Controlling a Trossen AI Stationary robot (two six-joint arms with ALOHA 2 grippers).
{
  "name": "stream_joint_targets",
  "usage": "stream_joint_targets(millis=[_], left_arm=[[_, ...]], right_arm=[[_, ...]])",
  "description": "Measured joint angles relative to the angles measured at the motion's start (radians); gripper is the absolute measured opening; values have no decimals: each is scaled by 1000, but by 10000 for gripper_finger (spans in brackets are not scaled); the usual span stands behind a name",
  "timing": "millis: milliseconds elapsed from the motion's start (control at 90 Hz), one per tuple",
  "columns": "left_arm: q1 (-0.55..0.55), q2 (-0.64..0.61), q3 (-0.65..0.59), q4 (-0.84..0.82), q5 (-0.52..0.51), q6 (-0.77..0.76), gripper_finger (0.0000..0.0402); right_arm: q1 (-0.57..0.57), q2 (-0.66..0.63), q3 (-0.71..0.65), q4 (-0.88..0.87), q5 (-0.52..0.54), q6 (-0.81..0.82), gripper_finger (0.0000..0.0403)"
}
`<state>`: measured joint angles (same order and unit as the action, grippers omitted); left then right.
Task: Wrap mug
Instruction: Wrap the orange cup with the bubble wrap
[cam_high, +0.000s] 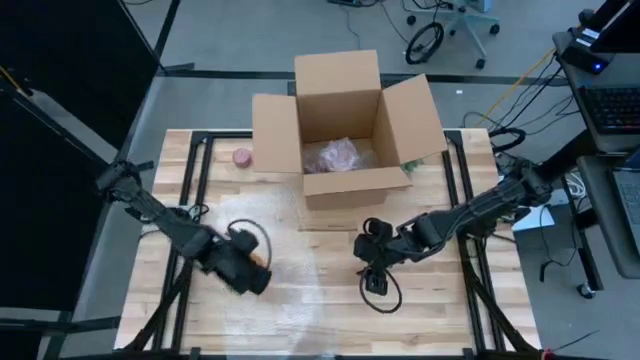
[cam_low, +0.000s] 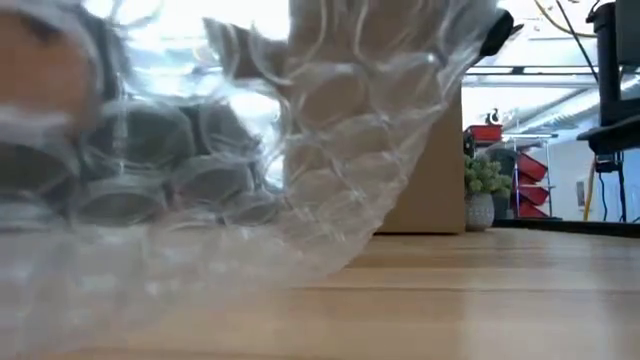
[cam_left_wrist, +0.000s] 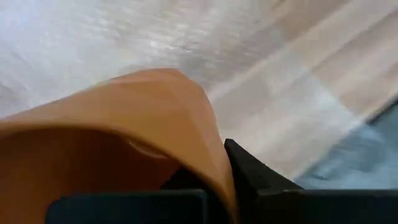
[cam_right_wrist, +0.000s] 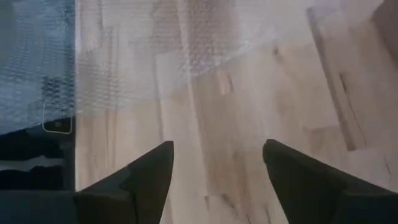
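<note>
The floor (cam_high: 240, 40) is grey. A rolling chair (cam_high: 455, 25) stands far behind the wooden counter (cam_high: 330, 320). A desk with a keyboard (cam_high: 610, 105) is at the right. A small plant (cam_low: 482, 190) and red bins (cam_low: 528, 185) sit far back.

Open box (cam_high: 345, 140) at the bench's (cam_high: 480, 300) far middle, a small roll (cam_high: 242, 157) just left of it. Bubble wrap (cam_high: 300, 290) lies on the bench before the box. Left gripper (cam_high: 252, 275) with mug (cam_high: 260, 257) at the wrap's left edge; right gripper (cam_high: 377, 283) over bare wood right of the wrap.

Left gripper (cam_high: 252, 272) low, clamped — right gripper (cam_right_wrist: 217, 163) low, fingers spread.
</note>
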<state>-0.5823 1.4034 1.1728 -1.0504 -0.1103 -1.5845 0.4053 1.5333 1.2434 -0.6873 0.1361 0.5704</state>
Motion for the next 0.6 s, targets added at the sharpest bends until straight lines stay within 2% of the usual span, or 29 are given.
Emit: stream_joint_targets(millis=[122, 267, 433, 600], left_arm=[[111, 56, 0, -29, 83, 160, 2], [184, 156, 0, 54, 144, 327, 1], [179, 258, 0, 50, 238, 410, 1], [148, 280, 0, 50, 224, 416, 1]], right_arm=[[0, 0, 0, -15, 0, 1, 235], [1, 0, 0, -38, -4, 4, 235], [2, 0, 0, -67, -6, 23, 235], [2, 0, 0, -72, -6, 23, 235]])
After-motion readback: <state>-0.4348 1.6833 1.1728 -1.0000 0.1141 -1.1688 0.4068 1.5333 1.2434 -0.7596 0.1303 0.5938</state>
